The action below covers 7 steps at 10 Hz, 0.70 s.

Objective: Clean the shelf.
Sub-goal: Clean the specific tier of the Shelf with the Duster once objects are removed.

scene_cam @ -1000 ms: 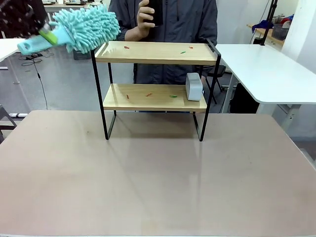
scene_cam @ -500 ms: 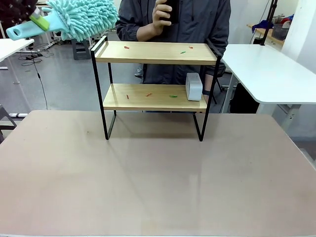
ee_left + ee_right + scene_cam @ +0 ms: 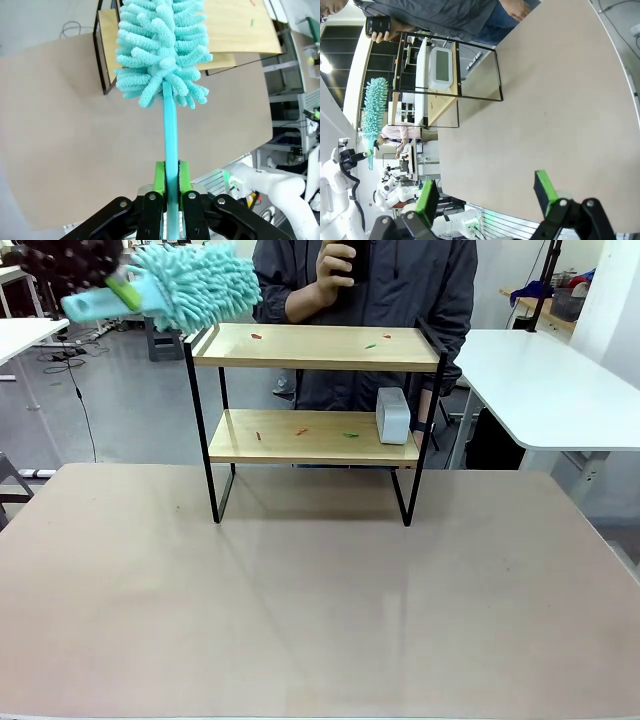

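**Duster clamped and held at the shelf's top-left corner**

The left gripper (image 3: 171, 176) is closed tight on the thin turquoise handle (image 3: 170, 130) of a microfibre duster (image 3: 162, 50), green pads pressing it from both sides. The fluffy head points away from the wrist. In the front view it hangs just above and to the left of the left end of the top board (image 3: 315, 347). I cannot tell whether the fibres touch the wood.

The right gripper (image 3: 486, 194) has its jaws spread wide with nothing between them. It sits low over the tan table (image 3: 300, 620), well apart from the shelf.

The shelf (image 3: 215, 430) stands upright on the far part of the table, in front of a person (image 3: 400, 300) who holds a dark phone (image 3: 350, 255). Small red and green scraps (image 3: 371, 344) lie on the top board, and more lie on the lower board (image 3: 280, 445). A small grey digital clock (image 3: 393, 415) stands at the right end of the lower board.

The shelf looks light and stiff, with thin wooden boards on a slim black frame. It would probably slide or rock under a hard sideways push, so light strokes along the boards seem safest. If it needs steadying, a frame upright (image 3: 428, 440) is the likeliest place to grip. The clock could tip over if the duster brushes it.
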Each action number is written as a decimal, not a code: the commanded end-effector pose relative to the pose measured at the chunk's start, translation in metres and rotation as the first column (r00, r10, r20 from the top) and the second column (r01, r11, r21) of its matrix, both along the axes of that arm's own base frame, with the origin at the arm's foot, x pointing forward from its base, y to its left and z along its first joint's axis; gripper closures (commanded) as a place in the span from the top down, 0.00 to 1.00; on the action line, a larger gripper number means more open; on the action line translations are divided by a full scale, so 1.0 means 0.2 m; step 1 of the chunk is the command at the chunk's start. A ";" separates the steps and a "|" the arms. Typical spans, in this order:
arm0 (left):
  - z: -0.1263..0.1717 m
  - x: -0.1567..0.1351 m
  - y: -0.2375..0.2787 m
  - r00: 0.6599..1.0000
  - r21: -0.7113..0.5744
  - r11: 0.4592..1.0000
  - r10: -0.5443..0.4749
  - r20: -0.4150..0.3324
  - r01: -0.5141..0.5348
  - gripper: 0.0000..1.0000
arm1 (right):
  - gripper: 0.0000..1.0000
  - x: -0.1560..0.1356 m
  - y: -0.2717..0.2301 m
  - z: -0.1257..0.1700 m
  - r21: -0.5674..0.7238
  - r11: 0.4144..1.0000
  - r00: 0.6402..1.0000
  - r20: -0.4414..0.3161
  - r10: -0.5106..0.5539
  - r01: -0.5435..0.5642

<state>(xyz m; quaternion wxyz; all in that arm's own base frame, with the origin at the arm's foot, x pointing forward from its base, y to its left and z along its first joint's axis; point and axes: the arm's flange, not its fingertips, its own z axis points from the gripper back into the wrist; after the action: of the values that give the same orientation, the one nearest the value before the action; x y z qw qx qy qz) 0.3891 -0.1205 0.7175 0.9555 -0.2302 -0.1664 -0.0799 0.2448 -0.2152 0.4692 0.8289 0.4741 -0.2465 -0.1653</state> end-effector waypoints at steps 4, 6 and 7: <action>-0.04 0.16 -0.20 0.992 0.105 0.986 0.123 0.041 -0.127 0.12 | 1.00 0.01 0.00 0.00 0.005 1.000 0.999 0.035 0.003 -0.003; -0.09 0.19 -0.26 0.997 0.117 0.990 0.081 -0.002 -0.081 0.12 | 1.00 0.01 0.00 0.00 0.005 1.000 0.999 0.035 0.003 -0.003; -0.11 0.20 -0.29 0.997 0.118 0.990 0.073 -0.013 -0.071 0.12 | 1.00 0.01 0.00 0.00 0.005 1.000 0.999 0.035 0.003 -0.003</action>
<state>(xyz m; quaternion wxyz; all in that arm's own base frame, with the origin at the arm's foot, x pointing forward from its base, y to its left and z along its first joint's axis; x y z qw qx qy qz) 0.4268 -0.1731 0.6896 0.9689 -0.1717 -0.1682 -0.0587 0.2447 -0.2153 0.4693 0.8289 0.4742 -0.2465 -0.1652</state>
